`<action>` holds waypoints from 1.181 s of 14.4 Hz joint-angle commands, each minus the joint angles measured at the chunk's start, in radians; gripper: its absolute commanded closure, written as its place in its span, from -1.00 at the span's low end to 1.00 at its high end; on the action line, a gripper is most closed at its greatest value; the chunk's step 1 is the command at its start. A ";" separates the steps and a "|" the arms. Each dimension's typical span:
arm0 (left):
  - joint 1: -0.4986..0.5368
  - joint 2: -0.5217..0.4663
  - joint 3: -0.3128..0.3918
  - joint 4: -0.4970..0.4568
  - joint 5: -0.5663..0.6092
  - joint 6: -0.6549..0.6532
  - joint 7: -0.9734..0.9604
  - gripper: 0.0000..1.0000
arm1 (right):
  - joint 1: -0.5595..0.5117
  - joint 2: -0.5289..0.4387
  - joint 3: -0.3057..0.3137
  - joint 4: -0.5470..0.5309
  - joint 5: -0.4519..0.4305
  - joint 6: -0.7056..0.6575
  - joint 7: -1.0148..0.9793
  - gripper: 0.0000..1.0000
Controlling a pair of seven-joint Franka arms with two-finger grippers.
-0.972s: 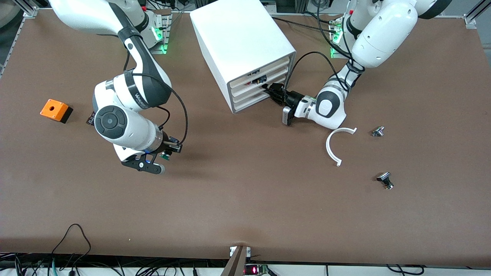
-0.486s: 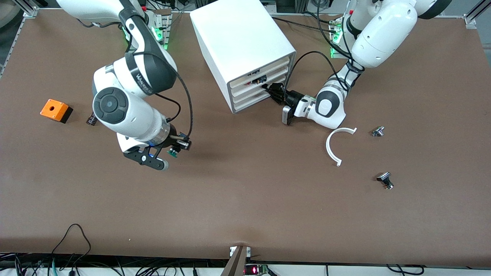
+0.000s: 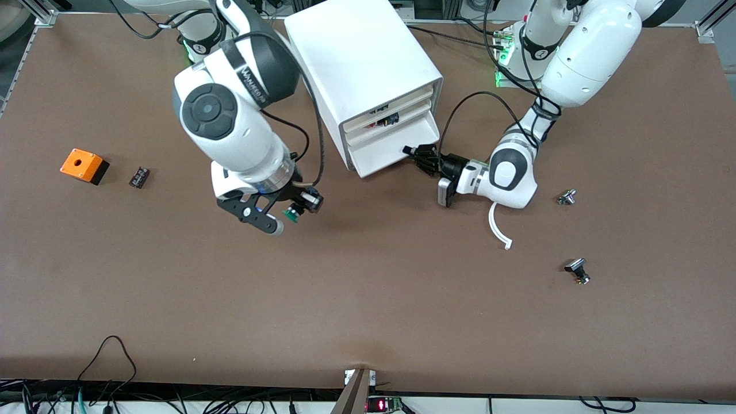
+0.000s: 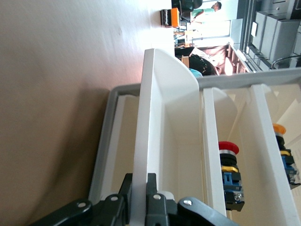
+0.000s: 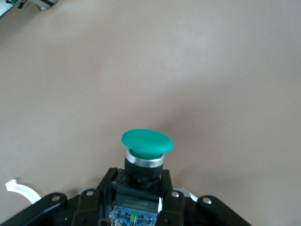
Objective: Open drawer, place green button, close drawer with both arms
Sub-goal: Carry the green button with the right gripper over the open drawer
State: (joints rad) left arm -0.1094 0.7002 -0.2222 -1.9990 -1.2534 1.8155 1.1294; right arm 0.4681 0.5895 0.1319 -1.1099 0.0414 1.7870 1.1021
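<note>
My left gripper point(image 3: 415, 153) is pinched shut on the front lip of the drawer point(image 3: 394, 150), and that drawer now stands partly out of the cabinet point(image 3: 359, 63), where a second ago it sat flush with its neighbours. In the left wrist view my fingers point(image 4: 153, 200) clamp the white front panel, and the drawers above it hold a red-capped button point(image 4: 229, 172) and a yellow-capped one point(image 4: 282, 141).

My right gripper point(image 3: 293, 208) has swung from open table toward the cabinet and now hangs over the table just off the cabinet's front corner, closed on the button point(image 5: 146, 143), green cap outward.

I judge the opening half done: more pull is needed before the tray offers room to drop the button in. An orange cube point(image 3: 83, 165) lies well away from the cabinet, toward the right arm's end.
</note>
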 commanded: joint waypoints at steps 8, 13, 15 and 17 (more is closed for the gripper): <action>0.014 0.001 0.067 0.114 0.074 0.005 -0.141 0.42 | 0.208 0.128 -0.012 0.090 0.000 0.204 0.493 1.00; 0.042 -0.054 0.069 0.127 0.133 -0.004 -0.247 -1.00 | 0.286 0.203 -0.018 0.087 -0.008 0.264 0.630 1.00; 0.065 -0.088 0.069 0.173 0.211 -0.074 -0.369 -1.00 | 0.313 0.231 -0.018 0.079 -0.028 0.264 0.671 1.00; 0.094 -0.108 0.069 0.238 0.296 -0.134 -0.480 -1.00 | 0.334 0.251 -0.018 0.053 -0.043 0.267 0.703 1.00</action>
State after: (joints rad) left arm -0.0433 0.6335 -0.1520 -1.8072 -1.0395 1.7378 0.7579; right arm 0.7751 0.8117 0.1263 -1.0668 0.0204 2.0505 1.7582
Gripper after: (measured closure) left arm 0.053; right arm 0.581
